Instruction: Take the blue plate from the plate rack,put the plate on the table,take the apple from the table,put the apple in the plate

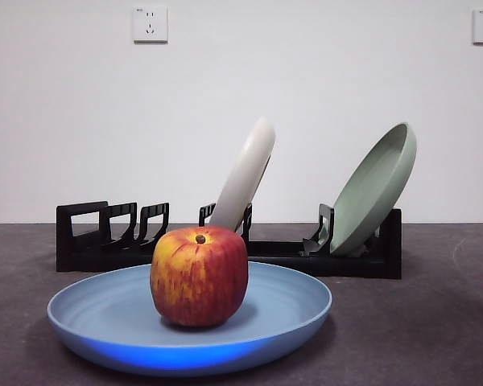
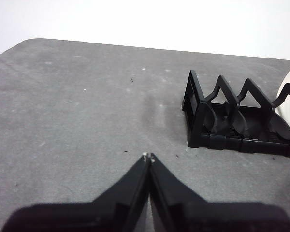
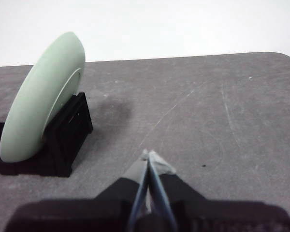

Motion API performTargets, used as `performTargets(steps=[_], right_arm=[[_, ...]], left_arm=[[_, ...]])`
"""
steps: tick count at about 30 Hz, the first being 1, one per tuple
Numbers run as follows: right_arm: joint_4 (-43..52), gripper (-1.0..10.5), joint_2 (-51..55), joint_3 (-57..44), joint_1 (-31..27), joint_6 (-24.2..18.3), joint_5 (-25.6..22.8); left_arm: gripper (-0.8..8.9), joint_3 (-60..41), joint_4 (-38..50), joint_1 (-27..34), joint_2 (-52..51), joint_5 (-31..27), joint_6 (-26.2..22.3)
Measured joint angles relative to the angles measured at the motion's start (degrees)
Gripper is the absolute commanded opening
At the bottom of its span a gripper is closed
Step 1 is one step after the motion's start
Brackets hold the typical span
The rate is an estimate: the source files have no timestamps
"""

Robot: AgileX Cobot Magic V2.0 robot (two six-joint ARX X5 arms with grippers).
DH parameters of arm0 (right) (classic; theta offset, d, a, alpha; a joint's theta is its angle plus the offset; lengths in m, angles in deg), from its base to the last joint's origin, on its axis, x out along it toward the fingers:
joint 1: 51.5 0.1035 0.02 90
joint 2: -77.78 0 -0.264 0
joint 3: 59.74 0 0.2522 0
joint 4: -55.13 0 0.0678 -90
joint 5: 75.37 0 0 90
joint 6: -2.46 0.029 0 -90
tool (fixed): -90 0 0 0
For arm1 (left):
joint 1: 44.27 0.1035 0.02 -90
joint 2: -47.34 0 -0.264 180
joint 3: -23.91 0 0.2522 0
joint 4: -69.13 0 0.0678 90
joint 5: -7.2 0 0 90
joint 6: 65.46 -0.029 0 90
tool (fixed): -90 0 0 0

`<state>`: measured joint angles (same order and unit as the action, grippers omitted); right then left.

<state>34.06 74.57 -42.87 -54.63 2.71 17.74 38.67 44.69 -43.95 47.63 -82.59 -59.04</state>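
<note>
Apple: you have the round red apple with yellow streaks (image 1: 199, 275) sitting upright in the large round matte light-blue plate (image 1: 290, 318), brown stem dimple facing up, about at the plate's middle.
Blue plate: it lies flat on the dark grey, slightly textured table (image 1: 435, 322), in front of the rack and apart from it.
Left gripper: your left gripper (image 2: 148, 156) hovers over bare table near the rack's loop-shaped end; its two black jaws are pressed together with nothing between them.
Plate rack: the long low black plastic rack with upright slotted dividers (image 1: 105, 237) runs across the table behind the blue plate. Its left slots stand free.
Cream plate: a cream-white round plate (image 1: 245, 175) stands on edge near the rack's middle, leaning right at the top. You see only its pale edge in the left wrist view.
Green plate: a sage-green round plate (image 1: 374, 189) stands in the rack's right end, also tilted right, hollow face toward the left.
Right gripper: your right gripper (image 3: 150, 155) hangs over bare table beside the rack's right end, the green plate well off to one side; jaws closed on each other, holding nothing.
</note>
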Motion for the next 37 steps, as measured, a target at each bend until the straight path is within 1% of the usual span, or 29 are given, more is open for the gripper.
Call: performTargets(steps=[3, 7, 10, 15, 18, 37], right_arm=[[0.02, 0.0, 1.22, -1.51, 0.00, 0.04, 1.29], [-2.43, 0.0, 2.60, -2.05, 0.20, 0.90, 2.89], [-2.43, 0.0, 2.95, -2.05, 0.83, 1.18, 3.17], [-2.40, 0.0, 2.01, -2.05, 1.27, 5.11, 2.75], [-2.47, 0.0, 1.77, -2.05, 1.27, 6.19, 1.66], [-2.49, 0.0, 1.77, -2.05, 1.27, 6.84, 1.22]], left_arm=[[-0.03, 0.00, 0.00, 0.00, 0.00, 0.00, 0.00], [-0.03, 0.00, 0.00, 0.02, 0.00, 0.00, 0.00], [-0.03, 0.00, 0.00, 0.02, 0.00, -0.02, 0.00], [-0.03, 0.00, 0.00, 0.00, 0.00, -0.02, 0.00], [-0.03, 0.00, 0.00, 0.00, 0.00, 0.00, 0.00], [-0.03, 0.00, 0.00, 0.00, 0.00, 0.00, 0.00]])
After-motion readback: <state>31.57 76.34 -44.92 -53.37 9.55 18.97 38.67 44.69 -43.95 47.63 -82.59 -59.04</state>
